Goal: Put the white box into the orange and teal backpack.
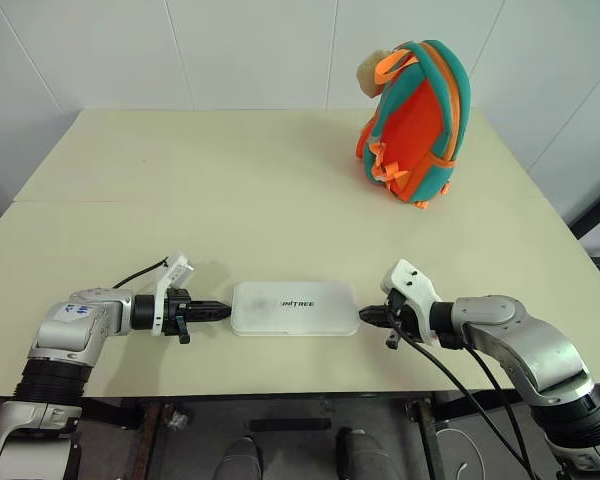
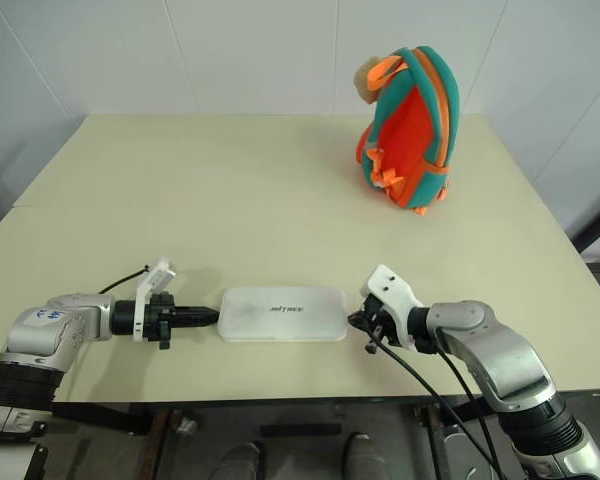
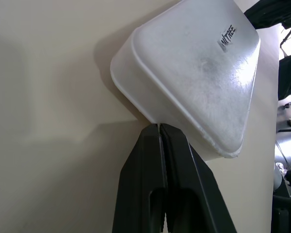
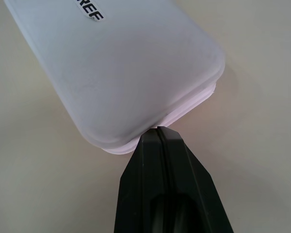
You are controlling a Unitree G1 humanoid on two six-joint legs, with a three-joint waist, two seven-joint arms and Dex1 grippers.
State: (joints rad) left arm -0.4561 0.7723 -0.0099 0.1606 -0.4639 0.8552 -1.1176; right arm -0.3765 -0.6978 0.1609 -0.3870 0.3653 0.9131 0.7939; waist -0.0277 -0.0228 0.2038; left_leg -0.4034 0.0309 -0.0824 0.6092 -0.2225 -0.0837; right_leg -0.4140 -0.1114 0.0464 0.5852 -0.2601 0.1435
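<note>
Your left claw (image 1: 223,312) and right claw (image 1: 365,316), both clenched empty, press tips against opposite ends of the white box (image 1: 294,307) lying between them; the orange and teal backpack (image 1: 417,118) stands well beyond the right claw on the surface (image 1: 230,180)

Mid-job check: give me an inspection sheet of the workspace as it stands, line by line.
Surface: pale beige table, seam on its left side.
Job's things: flat white rectangular box with dark lettering lies flat near the front edge; orange and teal backpack with a tan plush head stands at the far right, well apart from the box.
Clutter: nothing seen.
Grippers: left gripper shut, tips at the box's left end; right gripper shut, tips at its right end. Neither clamps it.
Cables: black cables hang from the right wrist; one loops at the left wrist.
Surroundings: white tiled wall behind.
</note>
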